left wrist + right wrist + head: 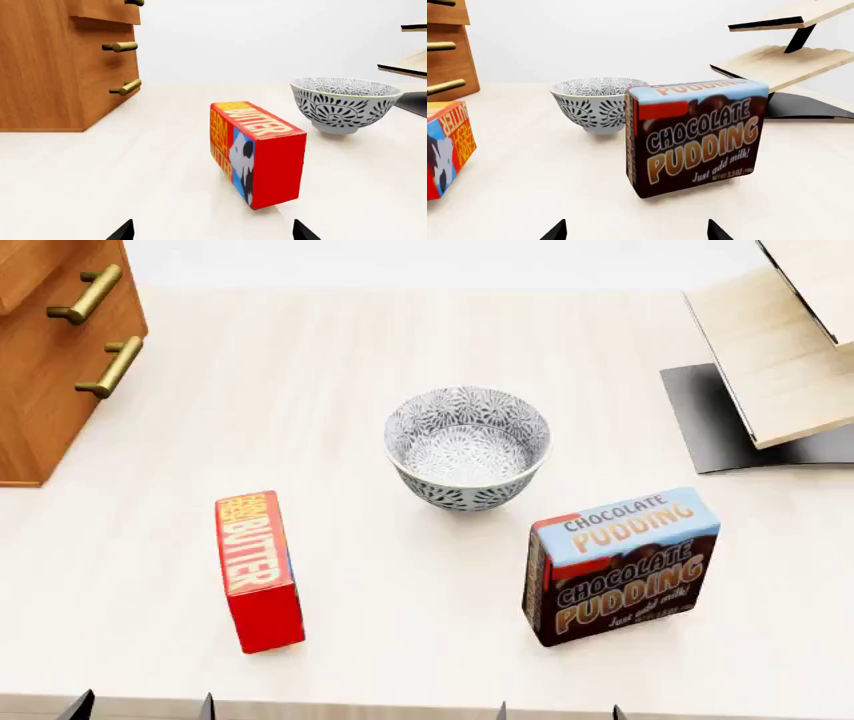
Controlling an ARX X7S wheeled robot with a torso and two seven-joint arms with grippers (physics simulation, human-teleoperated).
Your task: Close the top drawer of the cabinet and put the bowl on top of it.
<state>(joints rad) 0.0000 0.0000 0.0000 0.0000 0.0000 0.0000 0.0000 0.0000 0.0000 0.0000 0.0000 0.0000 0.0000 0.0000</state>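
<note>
We see the patterned white ceramic bowl (467, 448) standing between a red butter box (259, 570) and a brown chocolate pudding box (621, 565); the reddish-brown wooden cabinet (54, 370) stands well apart, and both grippers' jaws are spread, holding nothing.

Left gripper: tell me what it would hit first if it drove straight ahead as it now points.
Most likely the butter box, standing on the table directly ahead of the open left gripper. The bowl sits farther back and off to one side.
</note>
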